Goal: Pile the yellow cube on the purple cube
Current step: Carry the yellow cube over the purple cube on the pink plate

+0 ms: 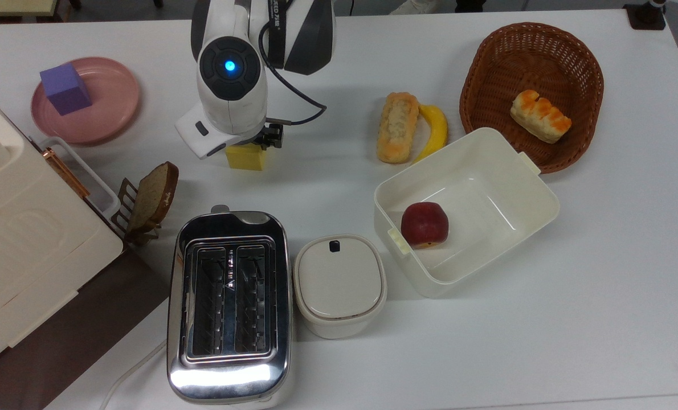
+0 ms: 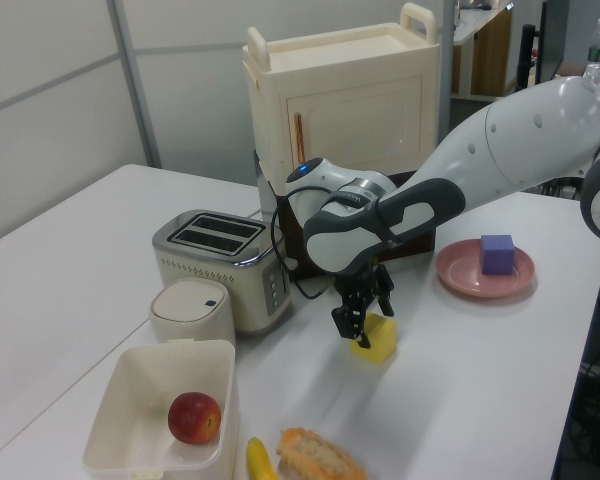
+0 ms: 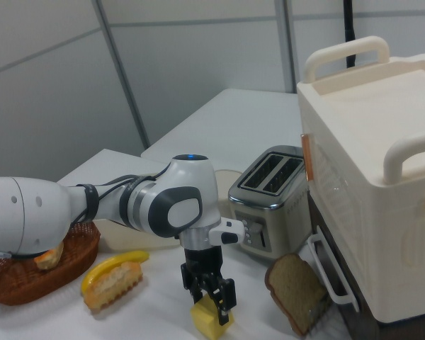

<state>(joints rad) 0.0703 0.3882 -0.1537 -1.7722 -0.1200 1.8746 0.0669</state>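
Fingers of the tool stand apart, straddling the yellow cube on the counter. Its flat, parallel sides suit a squeeze at mid-height; it looks stiff, light and matte, so unlikely to slip. Well apart, the purple cube sits on the pink plate, beyond the toaster.
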